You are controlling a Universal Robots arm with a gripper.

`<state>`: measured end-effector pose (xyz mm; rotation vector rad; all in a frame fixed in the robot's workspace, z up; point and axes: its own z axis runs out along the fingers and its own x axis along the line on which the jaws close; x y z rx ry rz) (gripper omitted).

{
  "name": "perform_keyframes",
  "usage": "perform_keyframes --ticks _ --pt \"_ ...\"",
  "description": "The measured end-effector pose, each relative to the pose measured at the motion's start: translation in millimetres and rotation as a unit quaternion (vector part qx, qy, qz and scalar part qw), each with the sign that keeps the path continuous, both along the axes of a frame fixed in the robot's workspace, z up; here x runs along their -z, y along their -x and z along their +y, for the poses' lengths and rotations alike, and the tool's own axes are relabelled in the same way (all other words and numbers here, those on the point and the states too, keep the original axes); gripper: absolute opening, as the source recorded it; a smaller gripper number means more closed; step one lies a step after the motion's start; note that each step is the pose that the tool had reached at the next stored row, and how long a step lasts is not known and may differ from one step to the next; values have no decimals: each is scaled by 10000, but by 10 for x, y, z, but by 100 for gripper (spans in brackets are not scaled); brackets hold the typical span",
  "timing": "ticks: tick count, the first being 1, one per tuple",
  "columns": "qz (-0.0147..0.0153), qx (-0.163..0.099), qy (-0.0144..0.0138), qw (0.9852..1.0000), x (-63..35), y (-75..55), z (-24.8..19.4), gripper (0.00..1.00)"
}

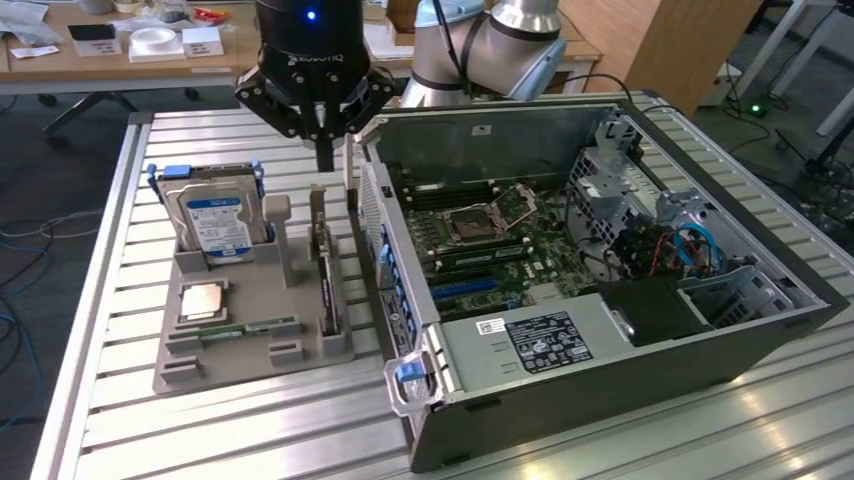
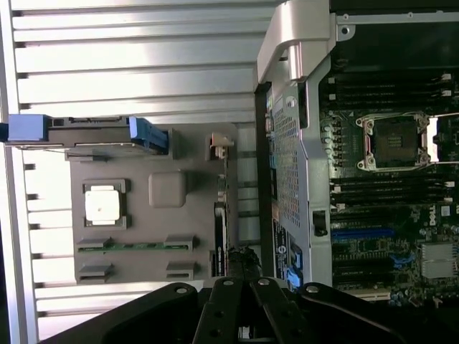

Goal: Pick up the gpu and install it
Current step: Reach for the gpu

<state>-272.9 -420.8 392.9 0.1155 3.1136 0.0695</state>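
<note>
Claw is closed: fingers pressed together, and we see nothing between them. It hangs point-down over the table, above the gap between the holder and the case.

Gpu is not picked. It stands on edge in the holder's slot, below the claw and a bit nearer the exterior camera. Its far end, with the metal bracket, sits just under the fingertips. We see a small gap there, no contact. In the wrist view the gpu reads as a thin dark strip running straight out ahead of the claw, parallel to the case wall.

We see the other parts in the holder, all to the exterior view's left of the claw and lower:
- drive, upright, blue label, farthest from the exterior camera
- cpu, flat in its pocket, in front of the drive
- ram stick, flat in a groove, just in front of the cpu

Case lies on its side with the open face up, to the exterior view's right of the claw. Its near wall is just beside the gpu. Board is exposed inside, lower than the fingertips, and we see a blue slot on it. Arm sits behind the claw, beyond the case.
</note>
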Motion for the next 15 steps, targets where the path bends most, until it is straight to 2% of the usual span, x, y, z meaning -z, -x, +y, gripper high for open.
perform_keyframes --ticks 10,15 --pt "0 -4 0 10000 0 11 -145 11" --pt "0 -4 1 10000 0 24 -190 11"
